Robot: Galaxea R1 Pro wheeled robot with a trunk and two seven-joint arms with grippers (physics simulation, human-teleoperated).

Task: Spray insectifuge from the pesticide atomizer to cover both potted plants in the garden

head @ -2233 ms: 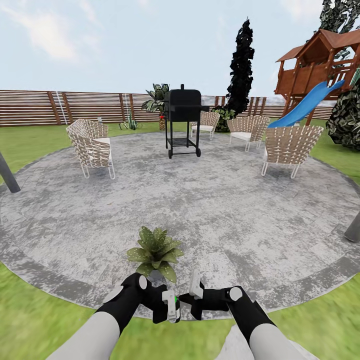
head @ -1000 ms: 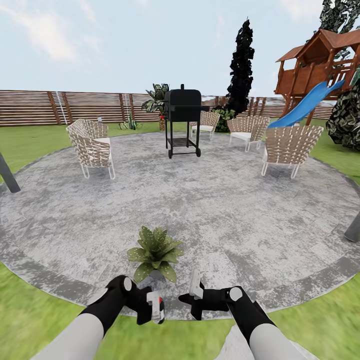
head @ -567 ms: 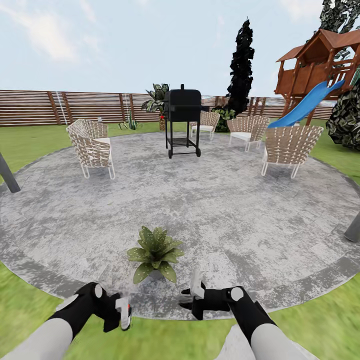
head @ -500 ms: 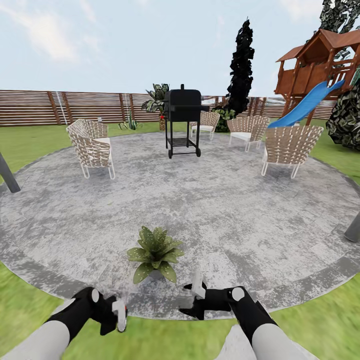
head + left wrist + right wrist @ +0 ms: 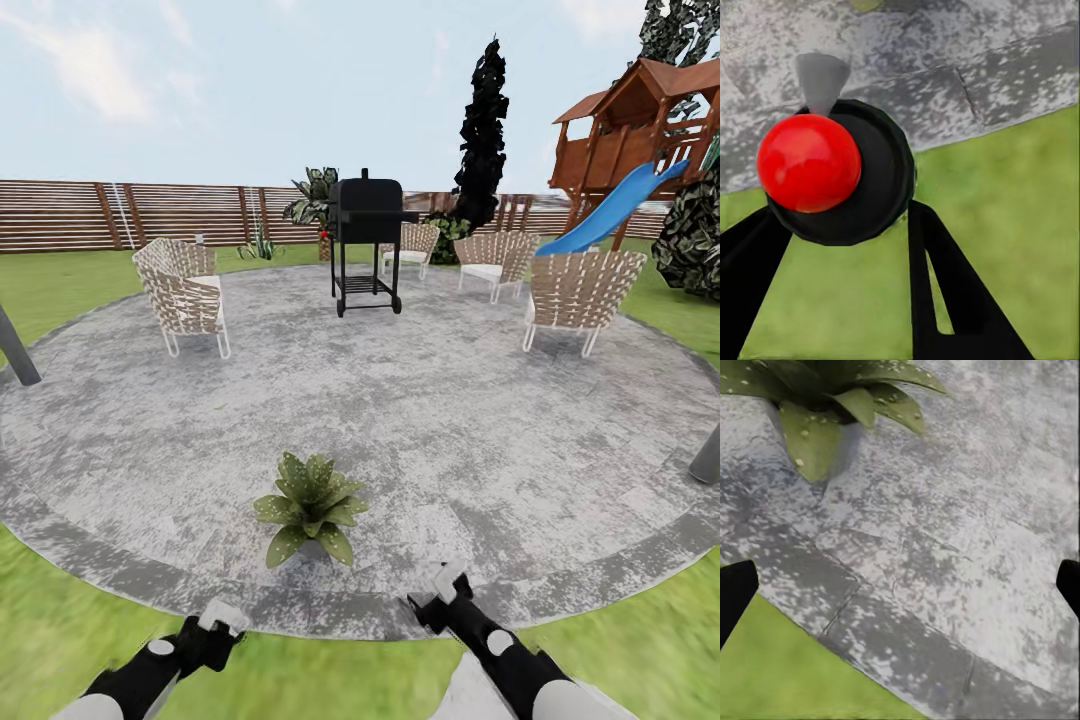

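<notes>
left claw [image 5: 840,247] grips pesticide atomizer [image 5: 832,172] | potted plant [image 5: 308,505] near, ahead

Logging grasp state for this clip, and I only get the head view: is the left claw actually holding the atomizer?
Observer: Yes. In the left wrist view the atomizer, a dark round body with a red ball on it, sits between the left claw's two black fingers.
Operator: And the right claw?
Observer: The right claw is open. In the right wrist view its fingers stand at opposite edges with nothing between them.
Operator: What is it pointed at?
Observer: It looks along the patio toward the plant, whose speckled leaves hang over a grey pot.
</notes>
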